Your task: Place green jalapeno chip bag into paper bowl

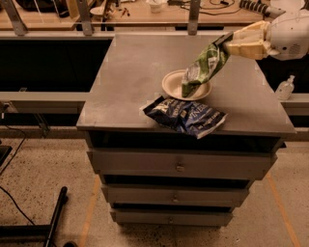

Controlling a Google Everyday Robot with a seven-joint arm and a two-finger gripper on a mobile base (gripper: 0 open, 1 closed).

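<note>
My gripper [228,44] comes in from the upper right and is shut on the top end of the green jalapeno chip bag [202,68]. The bag hangs down and to the left, and its lower end sits over or in the paper bowl [173,85]. The off-white bowl rests on the grey cabinet top [130,72], near the middle. The bag covers the right part of the bowl.
A larger dark-blue chip bag [186,116] lies just in front of the bowl, near the cabinet's front edge. The cabinet has drawers [181,165] below. A small bottle [285,88] stands on the ledge at the right. A cluttered wooden bench [145,12] runs behind.
</note>
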